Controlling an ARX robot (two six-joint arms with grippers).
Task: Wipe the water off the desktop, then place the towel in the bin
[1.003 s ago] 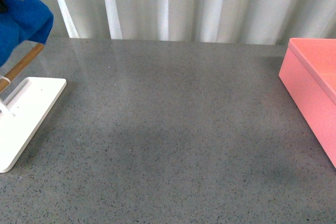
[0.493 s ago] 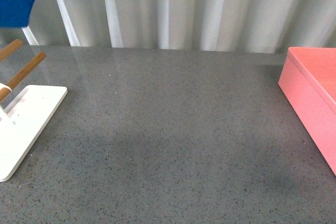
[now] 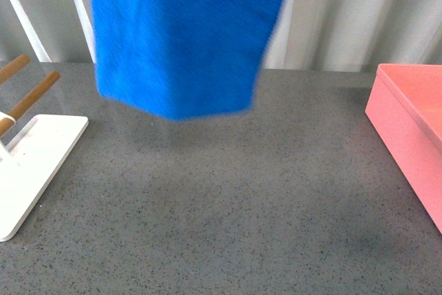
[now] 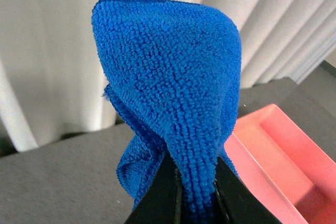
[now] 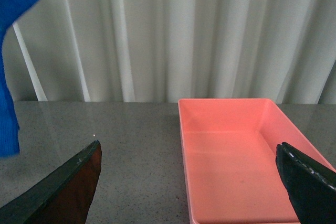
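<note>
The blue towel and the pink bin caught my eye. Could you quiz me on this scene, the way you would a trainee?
1. True or false: the towel lies flat on the desktop.
2. Which one holds the towel? A. the left gripper B. the right gripper C. neither
3. In a word or two: what can be seen inside the bin?

Key
1. False. The towel hangs in the air over the desktop.
2. A. The left gripper is shut on a fold of the towel; the right gripper is open and holds nothing.
3. Nothing. The part of the bin's floor that shows is bare.
</note>
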